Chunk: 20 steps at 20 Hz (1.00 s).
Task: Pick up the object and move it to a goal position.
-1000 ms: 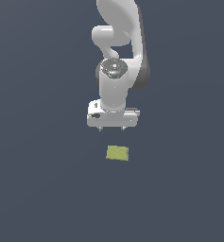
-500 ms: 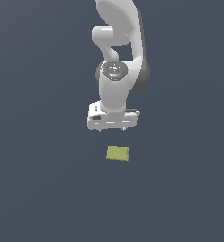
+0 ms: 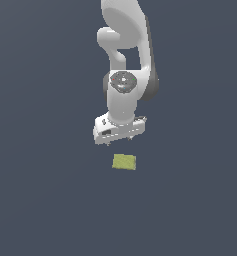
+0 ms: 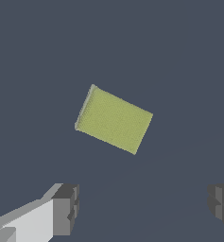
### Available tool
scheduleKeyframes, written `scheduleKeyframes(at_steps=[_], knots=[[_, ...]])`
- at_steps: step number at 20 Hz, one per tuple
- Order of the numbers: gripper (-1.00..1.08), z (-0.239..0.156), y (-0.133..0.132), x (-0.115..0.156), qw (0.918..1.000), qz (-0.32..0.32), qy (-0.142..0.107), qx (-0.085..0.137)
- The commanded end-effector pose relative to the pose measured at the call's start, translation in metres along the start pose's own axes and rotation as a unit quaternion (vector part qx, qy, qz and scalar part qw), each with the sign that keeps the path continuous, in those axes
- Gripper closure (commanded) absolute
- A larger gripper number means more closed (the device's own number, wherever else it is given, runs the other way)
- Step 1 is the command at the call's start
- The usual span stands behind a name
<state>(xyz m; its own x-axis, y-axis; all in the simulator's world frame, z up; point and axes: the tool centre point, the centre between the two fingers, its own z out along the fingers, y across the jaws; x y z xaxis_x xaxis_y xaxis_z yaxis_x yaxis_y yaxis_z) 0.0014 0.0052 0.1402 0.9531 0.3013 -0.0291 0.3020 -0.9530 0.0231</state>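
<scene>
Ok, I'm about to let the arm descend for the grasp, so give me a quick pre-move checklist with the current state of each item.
1. Gripper open: ok, fingers spread wide, nothing between them.
2. Gap wider than the block: ok.
3. Block lying flat on the surface: ok.
4. Gripper centred over the block: not ok, in the wrist view the block sits off the line between the fingers.
5. Fingers square to the block's sides: not ok, the block looks rotated.
6. Goal position marked: cannot tell, no marker in either view.
</scene>
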Motion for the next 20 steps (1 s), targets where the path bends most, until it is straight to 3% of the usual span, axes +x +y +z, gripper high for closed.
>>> scheduleKeyframes(at_steps=[1,10,15,20], knots=[[-0.92,0.005,-0.001,0.003,0.9993,-0.036,0.000,-0.001],[-0.92,0.023,-0.003,0.014,0.9860,-0.167,0.001,-0.001],[-0.92,0.033,-0.005,0.019,0.9713,-0.238,0.002,-0.001],[-0.92,0.042,-0.007,0.025,0.9516,-0.307,0.004,0.000]])
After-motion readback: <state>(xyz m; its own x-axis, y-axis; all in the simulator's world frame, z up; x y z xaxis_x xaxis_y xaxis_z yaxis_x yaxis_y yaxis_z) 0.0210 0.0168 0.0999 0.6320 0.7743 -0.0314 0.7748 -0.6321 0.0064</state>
